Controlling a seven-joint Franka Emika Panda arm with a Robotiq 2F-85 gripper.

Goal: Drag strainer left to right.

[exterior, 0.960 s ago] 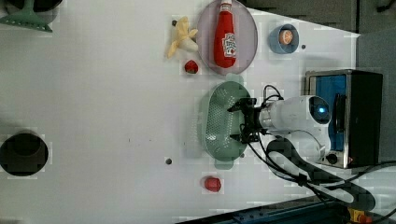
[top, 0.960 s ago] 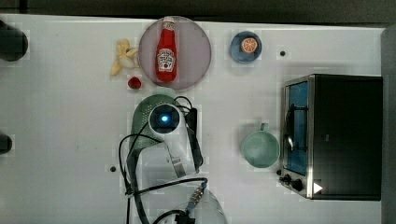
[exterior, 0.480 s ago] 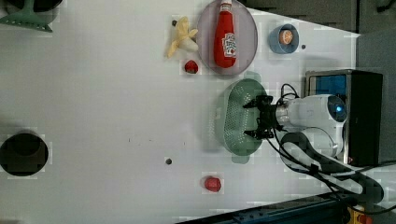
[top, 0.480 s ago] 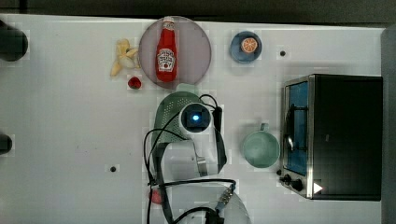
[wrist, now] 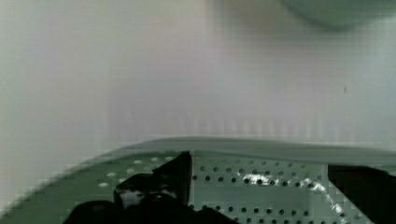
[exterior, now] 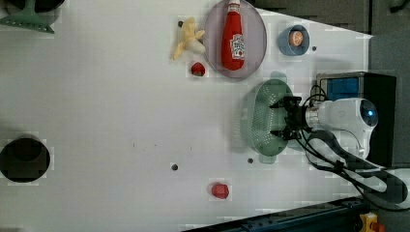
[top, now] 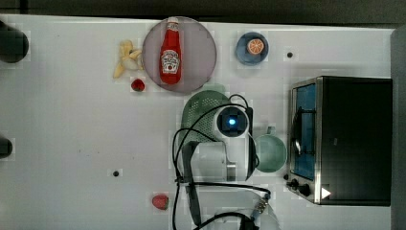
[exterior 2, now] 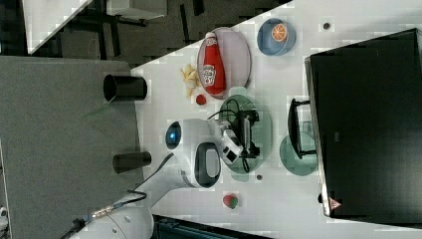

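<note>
The pale mint-green oblong plastic strainer [exterior: 263,121] with its many small holes lay on the white tabletop [exterior: 106,106], and the black pincer [exterior: 283,118] reached down into its bowl, fingers spread wide apart with both fingers [wrist: 159,182] inside the perforated basin; whether it pressed on the wall I could not tell. In the top view the strainer [top: 201,112] showed partly under the white arm [top: 215,158], whose wrist carried a blue light. Just beside the pincer, on the top view's right, stood a round solid green mug [top: 270,152] with a handle, and past it a black toaster oven [top: 349,139] with a glass door. Near the pincer, toward the top view's top, lay a round grey plate [top: 196,48] bearing a red ketchup bottle [top: 170,56]; just beside that plate sat a small red strawberry-like fruit [top: 138,85] and a peeled yellow banana [top: 125,58]. Farther off was a blue bowl [top: 245,53] holding an orange half [top: 255,46]. Well apart from the pincer, toward the top view's bottom, lay another small red fruit [top: 160,201].
</note>
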